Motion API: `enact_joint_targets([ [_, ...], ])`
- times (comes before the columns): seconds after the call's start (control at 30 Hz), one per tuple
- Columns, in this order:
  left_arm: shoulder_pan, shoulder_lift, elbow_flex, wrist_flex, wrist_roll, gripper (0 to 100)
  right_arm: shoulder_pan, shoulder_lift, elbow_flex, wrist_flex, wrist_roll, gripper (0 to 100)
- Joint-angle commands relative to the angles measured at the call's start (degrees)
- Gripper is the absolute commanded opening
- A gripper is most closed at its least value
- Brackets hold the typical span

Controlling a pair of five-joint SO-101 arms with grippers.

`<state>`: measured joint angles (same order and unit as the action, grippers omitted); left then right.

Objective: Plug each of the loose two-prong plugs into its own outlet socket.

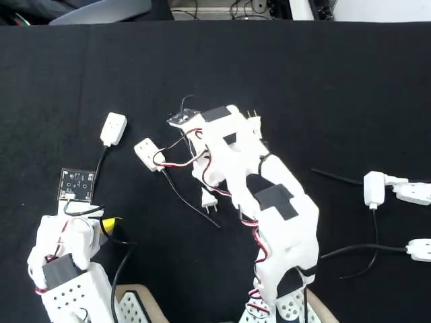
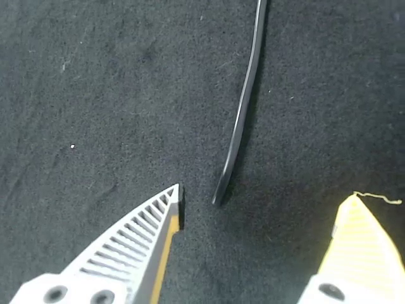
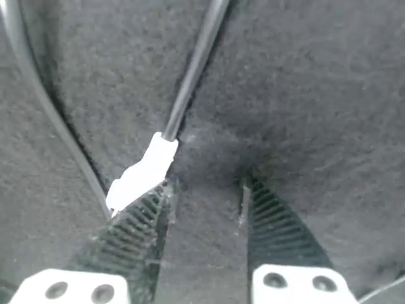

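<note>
Right claw (image 3: pixel 207 185): jaws parted, empty. Loose two-prong plug (image 1: pixel 209 199): centre of frame, just outside one fingertip, not between; long axis diagonal, prongs toward lower edge. Farther off: left claw (image 2: pixel 264 196), likewise parted.

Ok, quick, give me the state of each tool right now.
Left tool: open, empty, the end of a black cord just ahead of it.
Right tool: open, empty, a white plug beside it.

Two arms (image 1: pixel 67 269) (image 1: pixel 283 222), five white outlet sockets (image 1: pixel 113 129) (image 1: pixel 148 153) (image 1: pixel 413 193) (image 1: pixel 419 249) and two white two-prong plugs (image 1: pixel 210 200) (image 1: pixel 374 188) sit on one black table (image 1: pixel 337 87).
</note>
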<state>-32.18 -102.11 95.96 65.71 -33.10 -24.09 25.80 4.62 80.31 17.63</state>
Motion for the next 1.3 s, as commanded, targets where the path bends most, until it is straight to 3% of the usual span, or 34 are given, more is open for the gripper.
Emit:
enact_joint_targets([
  [0.0, 0.75, -0.26, -0.04, -0.79, -0.7, 37, -1.05, 0.04, -2.77, 1.05, 0.0, 14.5],
  [0.33, 0.75, -0.26, -0.04, -0.88, -0.7, 37, 0.97, -6.2, -4.44, 5.54, -3.43, 14.5],
  [0.53, 0.75, -0.26, -0.04, -0.88, -0.7, 37, -4.57, -7.08, 0.57, 4.04, -4.13, 14.5],
  [1.17, 0.75, -0.26, -0.04, -0.88, -0.7, 37, -4.92, -6.99, 5.93, -3.78, -12.66, 14.3],
  [1.27, 0.75, -0.26, -0.04, -0.88, -0.7, 37, -5.01, -6.99, 6.02, -3.78, -13.01, 10.8],
])
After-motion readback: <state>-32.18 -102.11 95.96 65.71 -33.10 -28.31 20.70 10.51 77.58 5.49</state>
